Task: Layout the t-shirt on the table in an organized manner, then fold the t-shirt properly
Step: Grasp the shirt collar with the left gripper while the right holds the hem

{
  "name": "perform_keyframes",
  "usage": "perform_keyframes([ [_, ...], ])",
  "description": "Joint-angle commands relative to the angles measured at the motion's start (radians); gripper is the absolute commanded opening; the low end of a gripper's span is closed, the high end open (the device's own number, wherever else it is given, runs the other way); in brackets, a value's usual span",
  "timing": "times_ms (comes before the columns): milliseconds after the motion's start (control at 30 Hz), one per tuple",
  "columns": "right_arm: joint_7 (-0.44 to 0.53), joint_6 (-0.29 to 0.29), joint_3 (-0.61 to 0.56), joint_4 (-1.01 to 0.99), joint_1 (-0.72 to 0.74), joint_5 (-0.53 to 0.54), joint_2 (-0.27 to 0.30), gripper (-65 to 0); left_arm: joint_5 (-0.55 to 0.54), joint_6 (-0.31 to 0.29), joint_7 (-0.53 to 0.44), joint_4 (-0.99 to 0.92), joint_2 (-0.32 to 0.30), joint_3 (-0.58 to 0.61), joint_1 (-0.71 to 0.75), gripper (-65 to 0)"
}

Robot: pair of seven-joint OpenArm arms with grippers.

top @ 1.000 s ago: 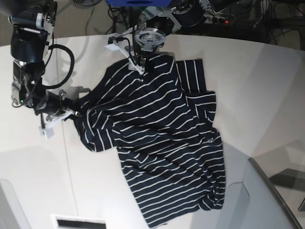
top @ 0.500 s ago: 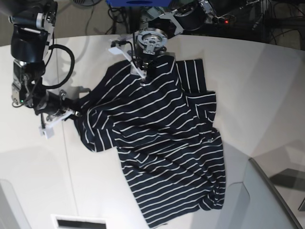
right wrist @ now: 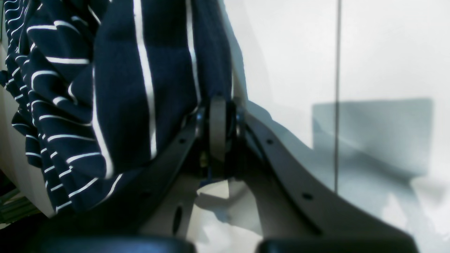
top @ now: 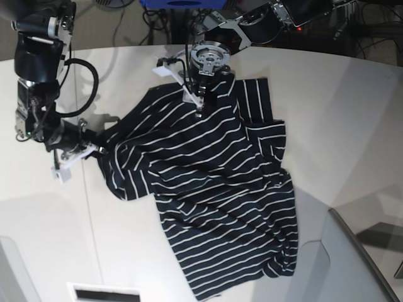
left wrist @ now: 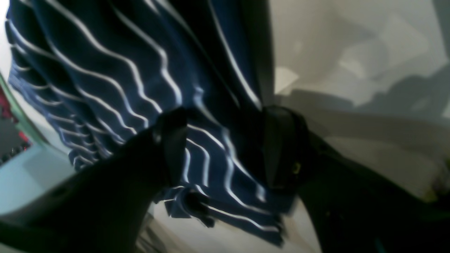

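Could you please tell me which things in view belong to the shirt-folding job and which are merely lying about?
Belonging to the job:
- dark navy, white-striped cloth t-shirt
- large smooth white table
- left hand
- right hand

Lying about:
- grey slanted panel
- cables beyond the table

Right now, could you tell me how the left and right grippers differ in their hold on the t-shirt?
The left gripper stands partly open with striped cloth between its jaws at the shirt's top edge; the right gripper is pinched tight on a thin edge at the side. Both are on the same t-shirt, which lies on the table.
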Motion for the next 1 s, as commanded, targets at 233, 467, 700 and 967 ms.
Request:
perform_keyframes([
  [233,-0.012,-0.015,0.003,0.005,0.014,-0.026,0.008,-64.8,0.002,0.009,-0.002,0.083,0.013,0.010,-0.005,-32.3],
  [467,-0.012,-0.015,0.003,0.005,0.020,-0.026,0.006,-64.8,-0.001,0.003,-0.008,0.084,0.036,0.012,0.024,-32.3],
  [700,-0.012,-0.017,0.003,0.005,0.020,-0.026,0.006,-64.8,-0.001,-0.017,-0.009,0.080,0.040,0.013,0.042,-32.4],
  [967,-0.012,-0.017,0.003,0.005,0.018,-0.026,0.006,-64.8,0.002,-0.017,-0.072,-0.040,0.053,0.004,0.041,-32.4],
])
